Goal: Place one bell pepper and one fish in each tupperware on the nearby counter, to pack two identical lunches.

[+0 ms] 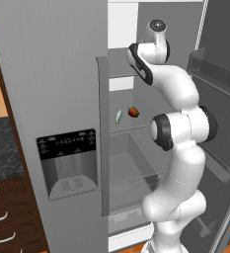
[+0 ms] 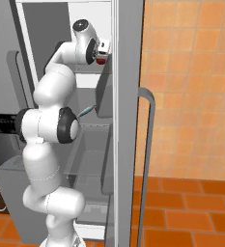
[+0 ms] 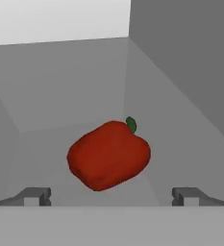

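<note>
Counter (image 1: 3,148) sits far left, past the closed fridge door (image 1: 52,99) with its dispenser panel (image 1: 67,163). Arm reaches into the open fridge compartment. On a mid shelf (image 1: 131,127): a small pale fish (image 1: 119,116), just right of it a red bell pepper (image 1: 133,112). In the hand view the same bell pepper (image 3: 108,154) lies dead ahead on a grey shelf, green stem up and right, gripper (image 3: 111,196) short of it — jaws wide apart, nothing held.

Handling, my read: pepper is light, fairly stiff, glossy skin so likely slippery, lumpy and prone to roll. Grip across the widest part of the body, not the stem.

Obstacles: shelf walls close on both sides, open right door (image 2: 128,120) with its bins (image 2: 103,91) beside the arm — tight exit path.
</note>
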